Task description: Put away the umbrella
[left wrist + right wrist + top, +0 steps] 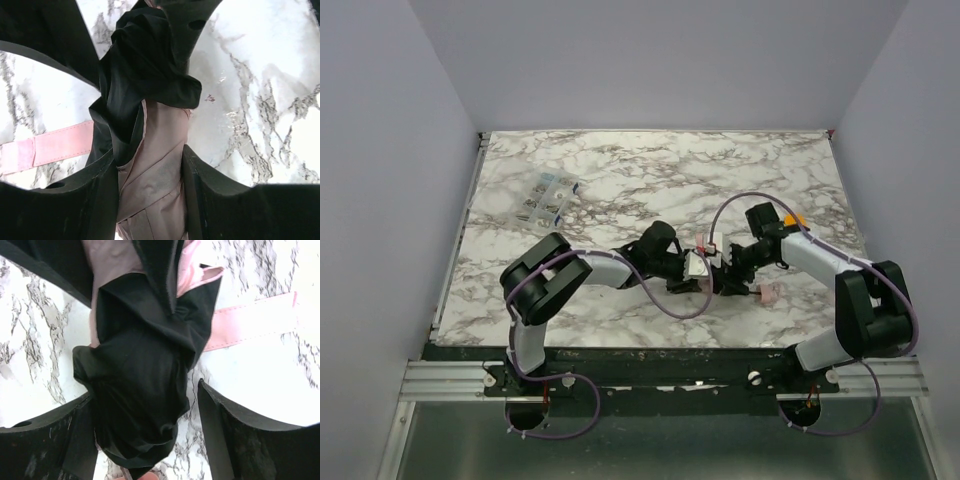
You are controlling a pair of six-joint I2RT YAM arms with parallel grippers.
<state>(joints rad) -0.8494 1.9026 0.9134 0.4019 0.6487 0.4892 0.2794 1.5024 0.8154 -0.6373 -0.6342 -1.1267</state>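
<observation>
The umbrella lies folded on the marble table between my two arms, its small pink handle pointing right. My left gripper is shut on its pale pink fabric, with both fingers pressed against the cloth. The black band of fabric bunches just beyond. My right gripper is open around the black bunch: the left finger touches it and the right finger stands apart with marble showing in the gap. The pink strap lies flat on the table.
A small orange object sits behind the right arm. A clear plastic compartment box lies at the back left. Grey walls close the table on three sides.
</observation>
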